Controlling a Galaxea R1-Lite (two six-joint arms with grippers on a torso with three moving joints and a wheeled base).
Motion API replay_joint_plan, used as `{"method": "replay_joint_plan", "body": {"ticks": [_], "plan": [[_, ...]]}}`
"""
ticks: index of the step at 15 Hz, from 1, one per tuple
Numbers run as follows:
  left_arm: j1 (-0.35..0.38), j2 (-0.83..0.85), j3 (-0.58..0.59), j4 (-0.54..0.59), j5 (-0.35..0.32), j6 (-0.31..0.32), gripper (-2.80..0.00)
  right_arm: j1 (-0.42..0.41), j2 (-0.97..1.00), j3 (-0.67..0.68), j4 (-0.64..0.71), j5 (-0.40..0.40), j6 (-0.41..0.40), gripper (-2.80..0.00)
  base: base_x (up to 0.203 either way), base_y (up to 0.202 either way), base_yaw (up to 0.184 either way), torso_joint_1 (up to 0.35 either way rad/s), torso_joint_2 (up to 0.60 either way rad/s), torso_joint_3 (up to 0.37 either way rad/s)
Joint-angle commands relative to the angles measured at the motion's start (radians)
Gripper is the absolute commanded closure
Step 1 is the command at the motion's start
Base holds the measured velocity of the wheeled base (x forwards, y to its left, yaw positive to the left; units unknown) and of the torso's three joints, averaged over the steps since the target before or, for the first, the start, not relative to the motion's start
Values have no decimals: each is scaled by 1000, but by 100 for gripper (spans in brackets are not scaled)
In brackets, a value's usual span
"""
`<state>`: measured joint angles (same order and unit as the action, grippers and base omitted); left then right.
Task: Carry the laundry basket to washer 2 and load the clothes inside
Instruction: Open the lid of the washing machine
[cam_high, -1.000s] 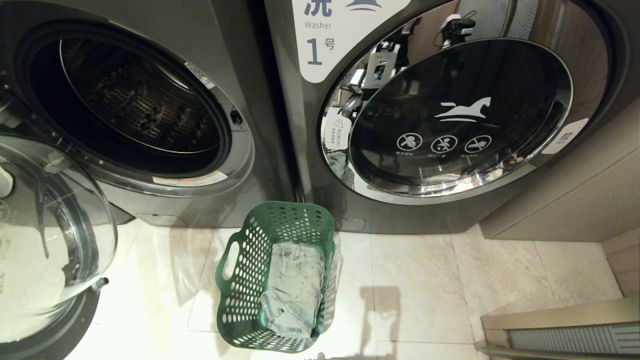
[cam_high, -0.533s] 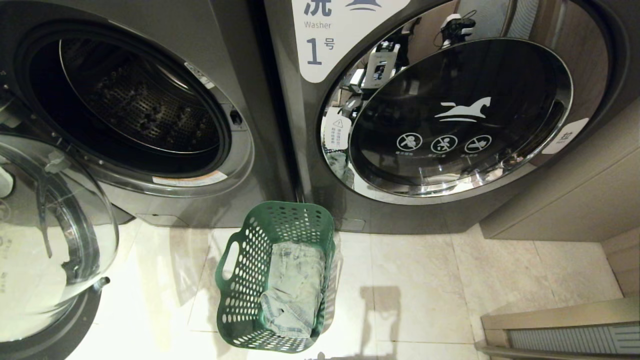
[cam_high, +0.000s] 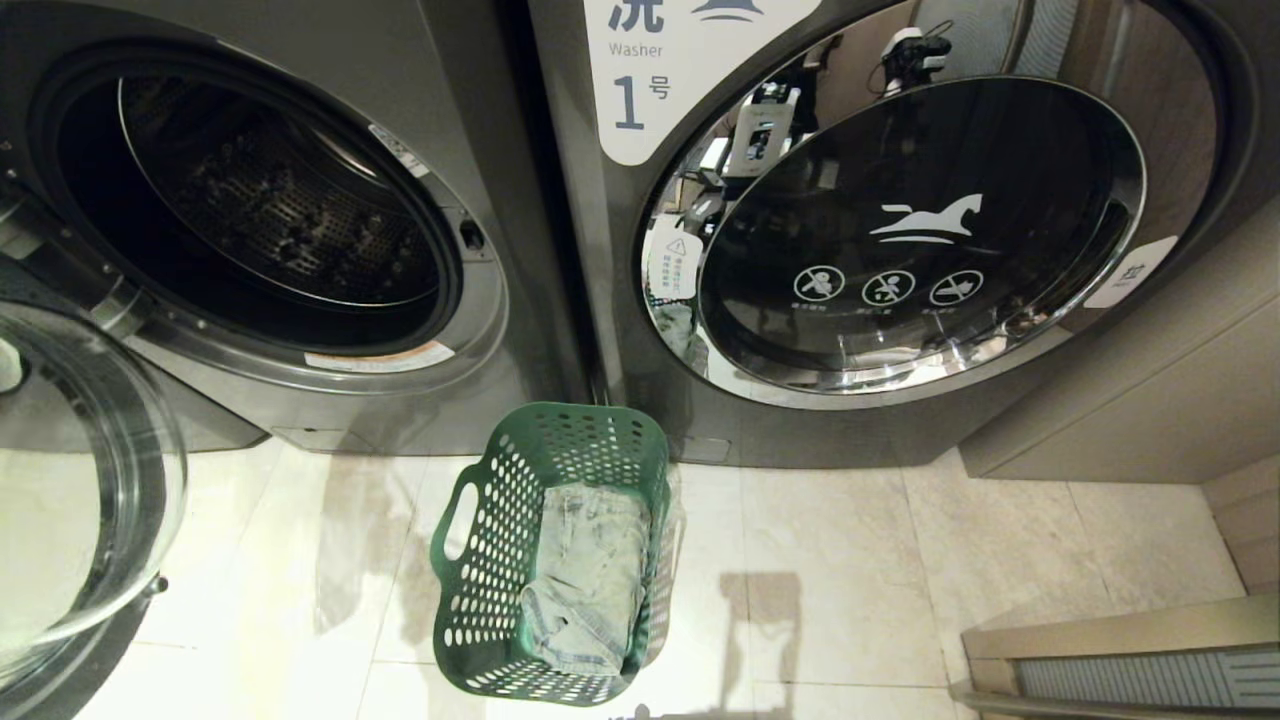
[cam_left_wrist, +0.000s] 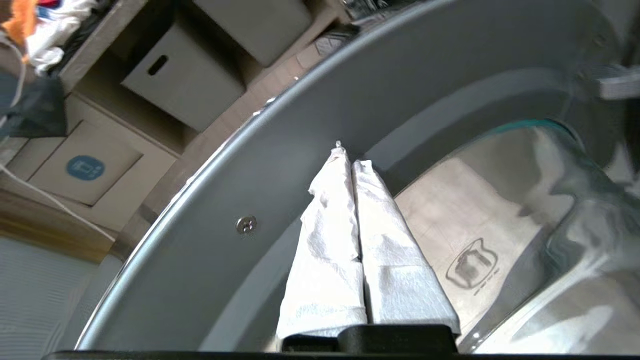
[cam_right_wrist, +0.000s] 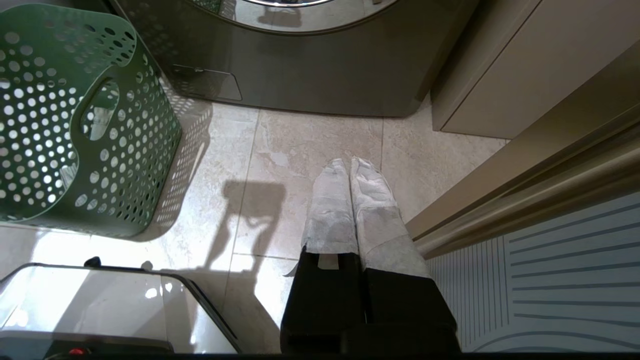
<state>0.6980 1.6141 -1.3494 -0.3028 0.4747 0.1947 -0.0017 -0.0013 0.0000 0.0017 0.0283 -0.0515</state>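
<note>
Left gripper (cam_left_wrist: 352, 152) is clenched, nothing held, tips against the inner rim of the open washer door (cam_left_wrist: 210, 210). Right gripper (cam_right_wrist: 349, 167) is clenched too, above the floor. The laundry basket (cam_high: 480, 560) with the clothes (cam_high: 590, 580) sits between both machines. The open washer (cam_high: 250, 210) on the left has its number cut off; the right one's label (cam_high: 650, 70) reads "Washer 1".

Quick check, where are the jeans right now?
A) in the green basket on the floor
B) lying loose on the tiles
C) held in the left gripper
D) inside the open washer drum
A: the head view shows the clothes lying folded in the laundry basket, which stands on the floor before the washers; the open drum looks empty.
</note>
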Motion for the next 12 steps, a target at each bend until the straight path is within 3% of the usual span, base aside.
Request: {"method": "replay_joint_plan", "body": {"ticks": [1,6,8,12], "plan": [[24,23,-2,-14,1,2,0,0,1,0,0,1,-1,0,0,0,0,0,0,0],[35,16,-15,-84,-3,8,0,0,1,0,0,1,-1,0,0,0,0,0,0,0],[37,17,-80,-131,-10,8,0,0,1,0,0,1,-1,0,0,0,0,0,0,0],[170,151,-231,-169,-14,0,0,0,1,0,0,1,-1,0,0,0,0,0,0,0]]}}
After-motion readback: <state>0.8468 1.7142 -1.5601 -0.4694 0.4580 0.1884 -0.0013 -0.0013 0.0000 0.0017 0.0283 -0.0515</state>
